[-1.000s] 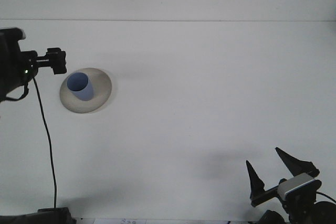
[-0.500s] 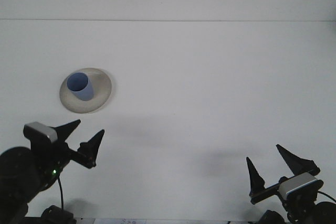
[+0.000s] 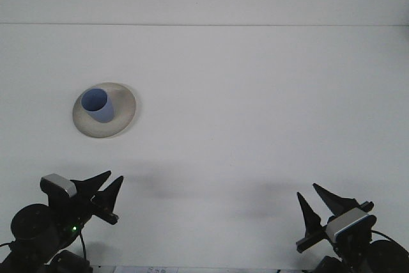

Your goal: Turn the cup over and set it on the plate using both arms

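A light blue cup (image 3: pixel 98 105) stands upright, mouth up, on a round off-white plate (image 3: pixel 124 112) at the left of the white table. My left gripper (image 3: pixel 107 184) sits low at the bottom left, well in front of the plate, open with nothing between its black pointed fingers. My right gripper (image 3: pixel 317 201) is at the bottom right, far from the cup, also open and empty.
The white table (image 3: pixel 255 107) runs back to a far edge near the top of the view. Each gripper casts a faint shadow on the surface in front of it.
My left arm has drawn back from beside the plate to the bottom left corner and sunk lower. The right gripper has dropped slightly and turned. Cup and plate have not moved.
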Controlling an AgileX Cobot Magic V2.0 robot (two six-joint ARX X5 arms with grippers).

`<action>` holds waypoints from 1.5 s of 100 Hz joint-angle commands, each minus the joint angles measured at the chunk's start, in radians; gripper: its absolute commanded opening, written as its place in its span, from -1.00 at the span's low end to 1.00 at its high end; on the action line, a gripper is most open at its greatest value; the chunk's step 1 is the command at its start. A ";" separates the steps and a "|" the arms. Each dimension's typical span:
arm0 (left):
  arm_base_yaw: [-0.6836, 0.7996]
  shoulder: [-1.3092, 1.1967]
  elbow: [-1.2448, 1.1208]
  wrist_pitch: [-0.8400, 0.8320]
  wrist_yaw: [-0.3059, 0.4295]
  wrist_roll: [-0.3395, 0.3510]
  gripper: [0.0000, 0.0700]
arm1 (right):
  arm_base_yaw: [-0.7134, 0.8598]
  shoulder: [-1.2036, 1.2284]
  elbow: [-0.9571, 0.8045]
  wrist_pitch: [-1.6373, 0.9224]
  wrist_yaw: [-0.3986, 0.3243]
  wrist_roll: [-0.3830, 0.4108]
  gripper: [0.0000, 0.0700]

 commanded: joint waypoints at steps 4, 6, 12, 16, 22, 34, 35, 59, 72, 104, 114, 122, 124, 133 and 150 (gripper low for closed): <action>-0.004 0.003 0.011 0.011 0.006 -0.004 -0.97 | 0.008 0.003 0.005 0.011 -0.001 0.000 -0.98; -0.004 0.003 0.011 0.010 0.006 -0.004 -0.97 | 0.008 0.003 0.005 0.011 -0.001 0.000 -0.98; -0.004 0.003 0.011 0.006 0.006 -0.003 -0.96 | 0.008 0.003 0.005 0.008 -0.002 0.003 -0.98; -0.003 0.003 0.011 0.006 0.005 -0.003 -0.96 | 0.008 0.003 0.005 0.006 0.001 0.002 -0.98; -0.003 0.003 0.011 0.015 0.005 -0.003 -0.96 | 0.008 0.003 0.006 0.010 0.001 0.002 -0.98; -0.003 0.003 0.011 0.018 0.005 -0.003 -0.96 | 0.008 0.003 0.006 0.010 0.000 0.002 -0.98; -0.003 0.003 0.011 0.018 0.005 -0.003 -0.96 | 0.008 0.003 0.006 0.010 0.000 0.002 -0.98; -0.003 0.003 0.011 0.018 0.005 -0.003 -0.96 | 0.008 0.003 0.006 0.010 0.000 0.002 -0.98; -0.003 0.003 0.011 0.018 0.005 -0.003 -0.96 | 0.008 0.003 0.006 0.011 0.001 0.002 -0.98; 0.147 -0.155 -0.151 0.137 -0.146 0.295 -0.96 | 0.008 0.003 0.006 0.011 0.001 0.002 -0.98; 0.204 -0.234 -0.300 0.253 -0.295 0.302 -0.96 | 0.008 0.003 0.006 0.011 0.000 0.002 -0.98; 0.228 -0.281 -0.405 0.311 -0.357 0.302 -0.96 | 0.008 0.003 0.006 0.011 0.001 0.002 -0.98; 0.232 -0.292 -0.428 0.323 -0.359 0.303 -0.96 | 0.008 0.003 0.006 0.010 0.001 0.002 -0.98; 0.246 -0.327 -0.517 0.369 -0.359 0.315 -0.96 | 0.008 0.003 0.006 0.011 0.007 0.002 -0.98; 0.250 -0.326 -0.605 0.441 -0.359 0.316 -0.96 | 0.008 0.003 0.006 0.010 0.007 0.002 -0.98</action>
